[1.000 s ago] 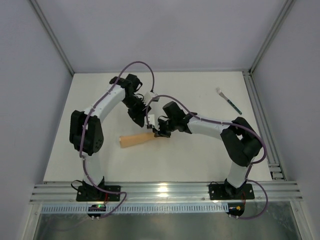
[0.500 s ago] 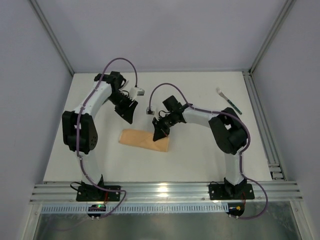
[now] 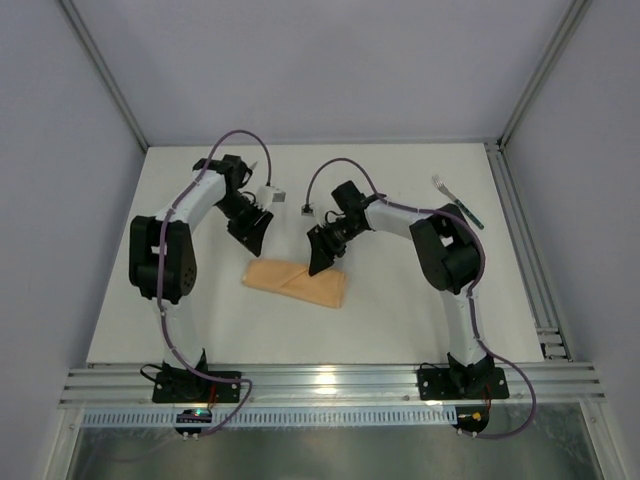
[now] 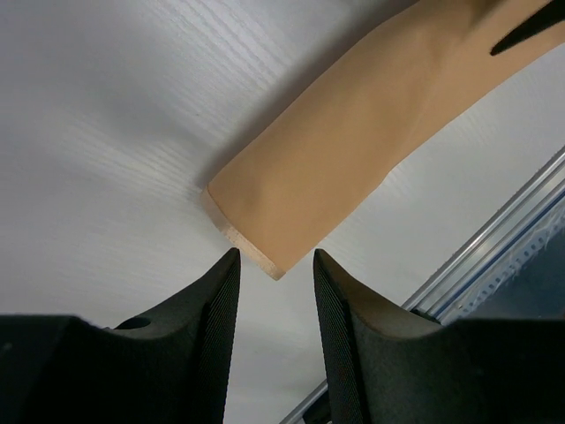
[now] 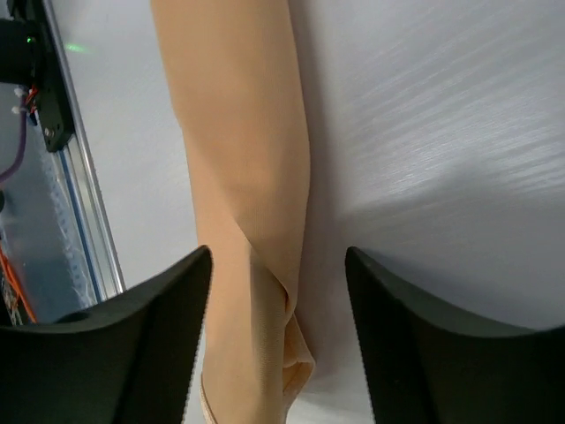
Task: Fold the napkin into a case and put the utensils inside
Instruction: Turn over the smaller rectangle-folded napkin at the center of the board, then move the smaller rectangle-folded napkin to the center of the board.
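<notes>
peach-orange napkin (image 3: 295, 285) lies folded into a narrow flat strip near the middle of the white table (image 3: 400, 320), running left to right and dipping a little toward the near edge at its right end. its left end is a squared edge with stacked layers showing, and a crease crosses the top layer near the middle. the left gripper (image 3: 250, 234) hangs by the strip's left end on the far side, jaws parted with nothing between them. the right gripper (image 3: 320, 262) stands over the strip's far edge, jaws spread wide, cloth lying under the gap. a green-handled fork (image 3: 458, 201) lies well apart, beside the right rail (image 3: 520, 250). white tabletop shows all round the strip. grey walls stand on three sides, and an aluminium rail (image 3: 320, 382) runs along the near edge.
</notes>
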Motion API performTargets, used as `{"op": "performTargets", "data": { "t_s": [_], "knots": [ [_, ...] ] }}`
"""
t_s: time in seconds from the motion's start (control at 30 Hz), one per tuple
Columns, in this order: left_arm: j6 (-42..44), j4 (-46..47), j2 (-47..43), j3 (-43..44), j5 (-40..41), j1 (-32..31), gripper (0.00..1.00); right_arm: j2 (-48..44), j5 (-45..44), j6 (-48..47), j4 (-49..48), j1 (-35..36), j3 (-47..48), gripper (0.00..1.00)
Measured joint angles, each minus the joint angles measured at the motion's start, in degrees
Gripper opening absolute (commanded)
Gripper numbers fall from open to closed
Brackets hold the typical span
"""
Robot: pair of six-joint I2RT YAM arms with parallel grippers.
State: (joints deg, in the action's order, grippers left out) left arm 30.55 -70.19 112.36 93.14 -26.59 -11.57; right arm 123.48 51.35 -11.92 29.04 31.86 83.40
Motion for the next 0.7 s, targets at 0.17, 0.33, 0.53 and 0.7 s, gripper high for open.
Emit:
{"op": "performTargets", "data": {
  "t_s": [0.17, 0.33, 0.53, 0.7],
  "knots": [
    [-2.0, 3.7, 0.1, -3.1, 1.8, -0.2, 0.41, -0.9, -4.5, -2.9, 2.0, 0.3, 3.9, 0.99],
    [-3.7, 9.0, 0.0, -6.7, 4.9, -1.2, 0.41, -3.4, -16.8, -4.8, 3.8, 0.2, 4.4, 0.99],
    [-4.9, 13.4, -0.6, -11.3, 6.7, -1.5, 0.41, -26.1, -38.4, -5.7, -7.1, 2.7, -12.7, 0.99],
    [-5.4, 15.3, -2.4, -12.0, 7.0, -1.4, 0.41, -47.8, -47.6, 3.1, -32.1, 4.2, -28.4, 0.97]
  ]
}}
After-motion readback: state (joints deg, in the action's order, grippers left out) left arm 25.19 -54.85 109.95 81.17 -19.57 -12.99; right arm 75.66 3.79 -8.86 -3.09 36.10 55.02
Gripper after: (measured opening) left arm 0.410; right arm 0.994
